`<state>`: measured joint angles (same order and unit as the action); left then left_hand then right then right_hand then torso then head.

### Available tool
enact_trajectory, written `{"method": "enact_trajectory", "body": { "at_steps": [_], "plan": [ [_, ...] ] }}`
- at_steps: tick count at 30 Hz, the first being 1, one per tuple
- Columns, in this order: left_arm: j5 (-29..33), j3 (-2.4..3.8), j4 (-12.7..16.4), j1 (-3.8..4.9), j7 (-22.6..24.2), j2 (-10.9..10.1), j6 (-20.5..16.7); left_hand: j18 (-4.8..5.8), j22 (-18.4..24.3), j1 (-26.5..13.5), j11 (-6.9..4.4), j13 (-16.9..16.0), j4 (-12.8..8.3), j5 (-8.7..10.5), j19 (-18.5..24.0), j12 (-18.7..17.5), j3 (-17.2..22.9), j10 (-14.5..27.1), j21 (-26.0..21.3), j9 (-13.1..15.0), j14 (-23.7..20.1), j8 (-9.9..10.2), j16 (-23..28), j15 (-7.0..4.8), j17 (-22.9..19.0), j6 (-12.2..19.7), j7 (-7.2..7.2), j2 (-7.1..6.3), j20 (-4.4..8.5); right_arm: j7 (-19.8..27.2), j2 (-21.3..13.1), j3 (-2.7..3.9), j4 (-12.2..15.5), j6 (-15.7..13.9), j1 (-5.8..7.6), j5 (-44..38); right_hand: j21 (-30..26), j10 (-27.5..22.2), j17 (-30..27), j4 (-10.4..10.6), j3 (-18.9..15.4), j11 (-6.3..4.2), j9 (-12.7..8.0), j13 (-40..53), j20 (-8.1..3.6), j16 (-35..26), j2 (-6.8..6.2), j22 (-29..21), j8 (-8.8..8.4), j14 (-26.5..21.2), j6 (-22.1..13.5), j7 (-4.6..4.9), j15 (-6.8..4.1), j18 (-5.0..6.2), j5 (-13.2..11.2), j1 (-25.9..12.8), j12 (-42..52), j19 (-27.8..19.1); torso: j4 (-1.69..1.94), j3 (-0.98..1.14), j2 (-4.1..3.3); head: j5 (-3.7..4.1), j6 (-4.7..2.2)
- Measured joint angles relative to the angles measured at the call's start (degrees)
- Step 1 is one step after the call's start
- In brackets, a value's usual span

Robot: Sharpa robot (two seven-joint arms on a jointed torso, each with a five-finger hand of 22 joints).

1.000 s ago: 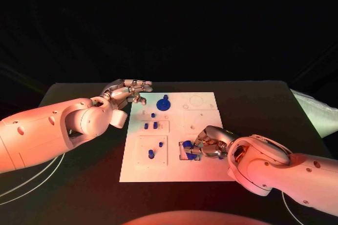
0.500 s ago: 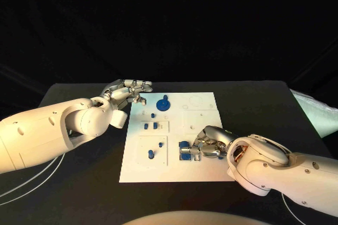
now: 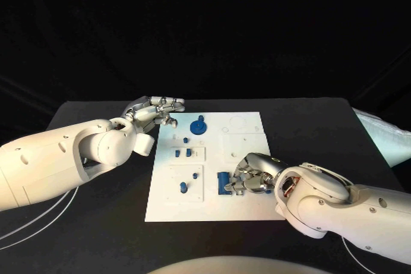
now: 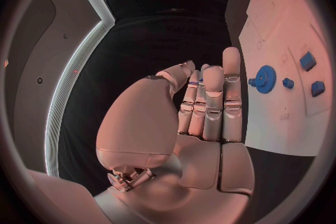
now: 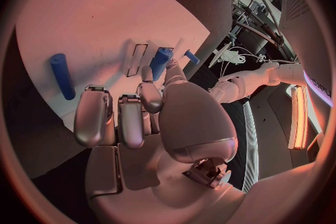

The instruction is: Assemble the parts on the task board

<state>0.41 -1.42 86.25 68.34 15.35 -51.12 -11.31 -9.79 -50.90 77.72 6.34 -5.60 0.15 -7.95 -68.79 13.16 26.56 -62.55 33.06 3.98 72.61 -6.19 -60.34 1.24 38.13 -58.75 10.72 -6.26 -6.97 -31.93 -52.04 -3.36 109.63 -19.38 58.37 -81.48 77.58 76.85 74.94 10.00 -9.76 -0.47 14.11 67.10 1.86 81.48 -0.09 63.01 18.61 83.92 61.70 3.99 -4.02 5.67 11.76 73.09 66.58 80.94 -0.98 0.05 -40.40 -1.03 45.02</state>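
A white task board (image 3: 248, 205) lies mid-table, carrying small blue parts: a gear (image 3: 198, 128) near its far edge, pegs and blocks. The right hand (image 3: 254, 176) has its fingertips at a blue cylinder (image 3: 224, 184) lying in the board's near-right recess. The left hand (image 3: 155, 112) hovers off the far-left corner, fingers together, empty.

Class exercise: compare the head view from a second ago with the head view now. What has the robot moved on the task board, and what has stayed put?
The right hand has shifted slightly on the near right panel of the task board, working the blue part at its fingers, which now lies a little differently. The left hand stays at the board's far left corner, and the blue gear has not moved.
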Motion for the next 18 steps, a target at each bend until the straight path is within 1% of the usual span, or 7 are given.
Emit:
{"method": "enact_trajectory", "body": {
  "at_steps": [1,3,4,7,12,16,18],
  "plan": [
    [0.00,0.00,0.00,0.00,0.00,0.00,0.00,0.00,0.00,0.00,0.00,0.00,0.00,0.00,0.00,0.00,0.00,0.00,0.00,0.00,0.00,0.00,0.00,0.00,0.00,0.00,0.00,0.00,0.00,0.00,0.04,0.00,-0.05,0.06,0.00,-0.18,0.00,0.10,0.00,-0.18,-0.06,-0.10,0.00,0.09,0.00,0.00,0.25,0.05,0.00,0.00,0.00,0.00,0.00,0.00,0.00,0.25,0.19,0.00,0.00,-0.01,0.00,0.01,0.02],
    [0.00,0.00,0.00,0.00,-0.01,0.00,0.00,0.00,0.00,0.00,0.00,0.00,0.00,0.00,0.00,0.00,0.00,0.00,0.00,0.00,0.00,0.00,0.00,0.00,0.00,0.00,0.00,0.00,0.00,-0.04,0.13,0.00,-0.20,0.21,0.00,-0.55,0.00,0.20,0.00,-0.22,-0.09,-0.20,0.13,0.33,0.00,0.00,0.31,0.09,0.25,0.00,0.00,0.00,0.00,0.00,0.00,0.31,0.19,0.00,0.02,-0.02,-0.01,0.02,0.04],
    [0.00,0.00,0.00,0.00,-0.01,-0.01,0.00,0.00,0.00,0.00,0.00,0.00,0.00,0.00,0.00,0.00,0.00,0.00,0.00,0.00,0.00,0.00,0.00,0.00,0.00,0.00,0.00,0.00,0.00,-0.07,0.17,0.00,-0.27,0.26,0.00,-0.69,0.00,0.20,0.00,-0.37,0.06,-0.20,0.16,0.37,0.00,0.00,0.61,0.17,0.34,0.00,0.00,0.00,0.00,0.00,0.00,0.61,0.19,0.00,0.03,-0.02,-0.01,0.03,0.04],
    [0.00,0.00,0.00,0.00,-0.03,-0.02,0.00,0.00,0.00,0.00,0.00,0.00,0.00,0.00,0.00,0.00,0.00,0.00,0.00,0.00,0.00,0.00,0.00,0.00,0.00,0.00,0.00,0.00,0.00,-0.15,0.23,0.00,-0.42,0.33,-0.01,-1.12,0.00,0.32,0.00,-0.37,0.06,-0.09,0.23,0.49,0.00,0.00,0.60,0.25,0.44,0.20,0.00,0.00,-0.20,0.00,0.00,0.60,0.43,0.00,0.03,-0.03,-0.01,0.03,0.09],
    [0.00,0.00,0.00,0.00,-0.03,-0.04,0.01,0.00,0.00,0.00,0.00,0.00,0.00,0.00,0.00,0.00,0.00,0.00,0.00,0.00,0.00,0.00,0.00,0.00,0.01,0.00,0.00,0.00,0.00,-0.18,-0.13,0.00,-0.22,0.29,-0.01,-1.61,0.00,0.60,-0.01,-0.37,0.06,-0.19,0.36,0.73,0.00,0.00,0.60,0.27,0.44,0.21,0.00,0.00,-0.21,0.00,0.00,0.60,0.49,0.00,0.03,-0.02,-0.01,0.00,0.10],
    [0.00,0.00,-0.01,0.00,-0.04,-0.07,0.02,0.00,-0.01,0.00,0.00,0.01,0.00,0.00,0.00,0.00,0.00,0.00,0.00,0.00,0.00,0.00,0.00,0.00,0.01,0.00,0.00,0.00,0.00,0.29,-1.97,0.00,0.82,-0.30,-0.01,-1.70,0.00,0.60,-0.01,-0.26,-0.51,-0.18,0.36,0.26,0.00,0.00,0.60,0.14,0.44,0.21,-0.48,-0.04,-0.21,0.01,0.93,0.60,0.29,0.00,0.01,0.01,0.00,0.00,0.11],
    [0.00,0.00,-0.02,0.00,-0.05,-0.10,0.03,0.00,-0.01,0.00,0.00,0.00,0.00,0.00,0.00,0.00,0.00,0.00,0.00,0.00,0.00,0.00,0.00,0.00,0.01,0.00,0.00,0.00,0.00,0.88,-3.17,0.00,1.41,-0.81,-0.01,-1.57,0.00,0.59,-0.01,-0.11,-0.66,-0.17,0.33,-0.01,0.00,0.00,0.60,0.12,0.08,0.21,-1.26,0.23,-0.21,0.01,1.59,0.60,-0.20,0.00,-0.02,0.01,0.01,0.01,0.11]
  ]
}}
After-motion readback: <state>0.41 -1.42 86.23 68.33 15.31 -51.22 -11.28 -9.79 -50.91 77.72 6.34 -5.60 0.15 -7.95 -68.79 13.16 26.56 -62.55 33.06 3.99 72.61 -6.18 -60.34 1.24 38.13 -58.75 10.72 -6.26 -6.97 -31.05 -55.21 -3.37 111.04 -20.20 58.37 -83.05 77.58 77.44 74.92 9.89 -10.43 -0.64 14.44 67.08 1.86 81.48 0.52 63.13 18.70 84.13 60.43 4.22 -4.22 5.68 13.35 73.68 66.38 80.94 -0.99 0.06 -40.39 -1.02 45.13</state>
